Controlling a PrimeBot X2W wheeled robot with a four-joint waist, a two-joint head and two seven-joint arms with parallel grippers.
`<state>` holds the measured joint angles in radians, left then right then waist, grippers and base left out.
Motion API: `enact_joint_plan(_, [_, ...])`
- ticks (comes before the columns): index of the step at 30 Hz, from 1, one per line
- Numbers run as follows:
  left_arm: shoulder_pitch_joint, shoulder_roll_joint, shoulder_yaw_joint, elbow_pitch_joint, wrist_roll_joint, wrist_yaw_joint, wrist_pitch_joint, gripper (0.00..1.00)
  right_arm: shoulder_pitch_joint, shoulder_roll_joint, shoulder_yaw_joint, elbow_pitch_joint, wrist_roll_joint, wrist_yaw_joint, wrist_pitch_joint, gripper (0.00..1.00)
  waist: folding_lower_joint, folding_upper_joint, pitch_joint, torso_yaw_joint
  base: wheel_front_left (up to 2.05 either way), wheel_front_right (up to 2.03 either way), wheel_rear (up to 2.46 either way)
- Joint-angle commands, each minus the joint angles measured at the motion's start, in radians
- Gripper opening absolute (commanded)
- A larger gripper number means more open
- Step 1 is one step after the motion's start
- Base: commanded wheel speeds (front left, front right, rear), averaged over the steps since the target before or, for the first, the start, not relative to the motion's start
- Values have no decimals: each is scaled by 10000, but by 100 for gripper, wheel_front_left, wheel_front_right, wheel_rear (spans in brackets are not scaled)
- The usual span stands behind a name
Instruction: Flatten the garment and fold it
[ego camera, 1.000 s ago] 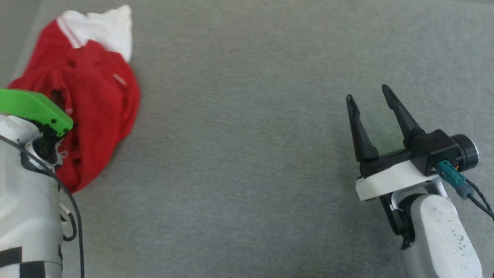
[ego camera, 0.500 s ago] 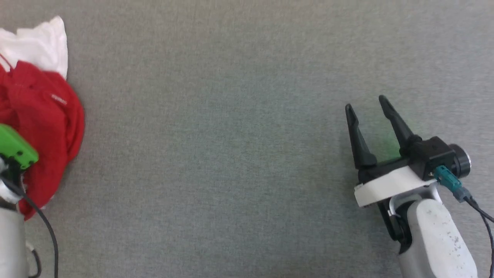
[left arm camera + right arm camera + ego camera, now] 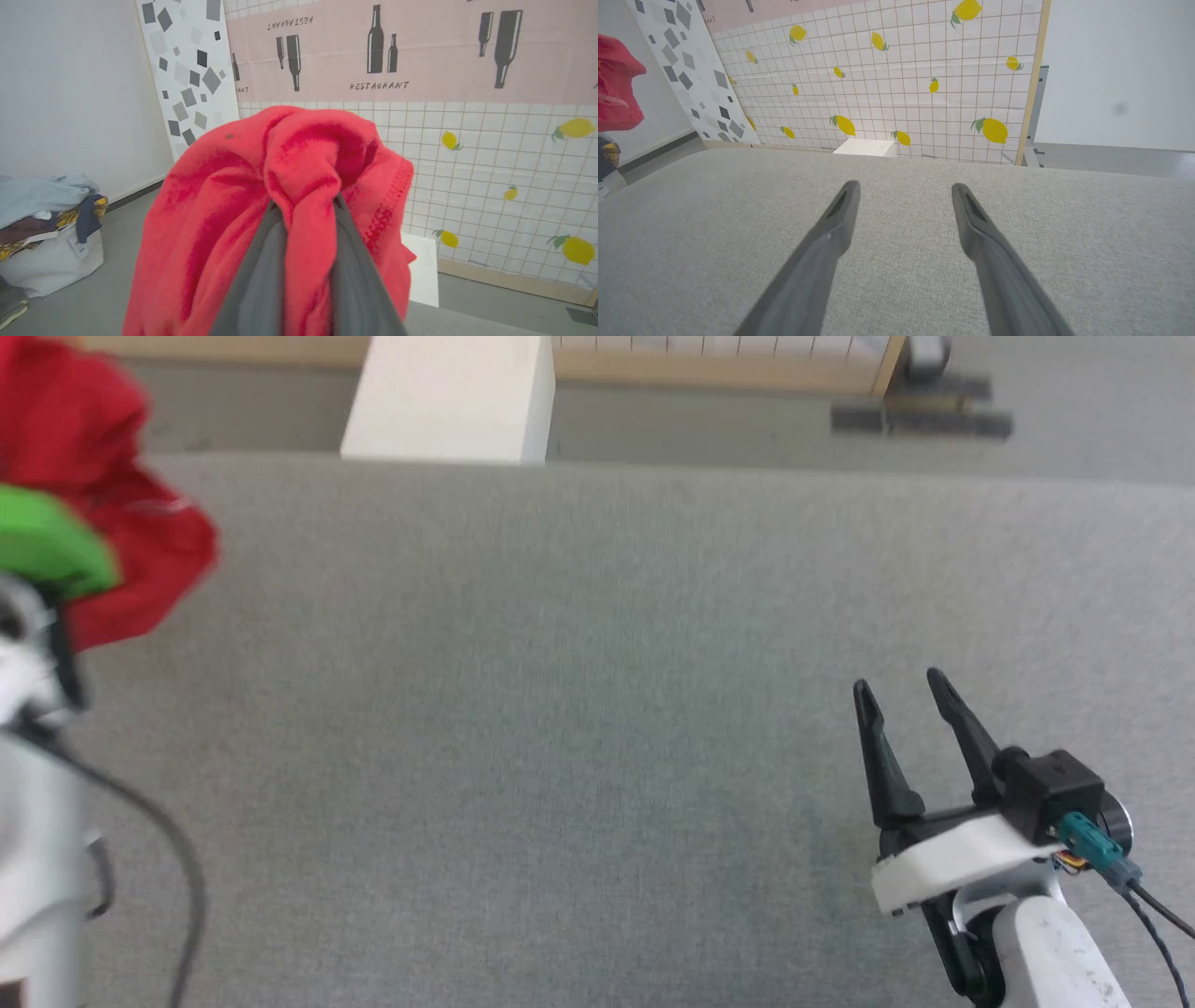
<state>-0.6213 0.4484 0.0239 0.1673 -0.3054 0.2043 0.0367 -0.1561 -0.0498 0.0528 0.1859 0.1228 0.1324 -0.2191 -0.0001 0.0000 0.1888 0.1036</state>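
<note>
Lifted off the surface (image 3: 560, 709) since a second ago, the garment (image 3: 210, 210) is held bunched in the air at far left, pinched by the left hand (image 3: 303, 205), while the right hand (image 3: 898, 683) is kept spread and empty, so flattening is judged still ahead.

Garment (image 3: 75, 420) blurred, cut by head view's left edge; left jaws' tips buried in its folds.

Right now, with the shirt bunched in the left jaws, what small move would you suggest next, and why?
Probably swing the left gripper toward the middle of the grey surface and lower the shirt there: its jaws are shut on a crumpled fold held up at the left, while the right gripper stands open over bare surface.
</note>
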Motion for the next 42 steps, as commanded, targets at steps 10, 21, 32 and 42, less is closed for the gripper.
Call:
enact_joint_plan(10, [-1685,-2465,-2173,-2,-378,-1037,-754,0,468,-5,-243,-228,111,-17,86,100,1,0,-1393,-1438,0,0,0])
enact_joint_plan(21, [-413,-3936,-4542,2153,-1577,-1511,-167,0,596,-5,-308,-451,144,-17,233,100,1,0,-1134,-2497,0,0,0])
enact_joint_plan(32, [1344,-3979,-6781,5263,-2793,-1688,3956,0,636,-5,-193,-437,123,-17,374,100,1,0,-1066,-2598,0,0,0])
enact_joint_plan(42, [1625,-3905,-5618,3546,-3208,-1566,226,100,757,-5,-221,-474,59,-17,503,100,1,0,-1244,-2011,0,0,0])
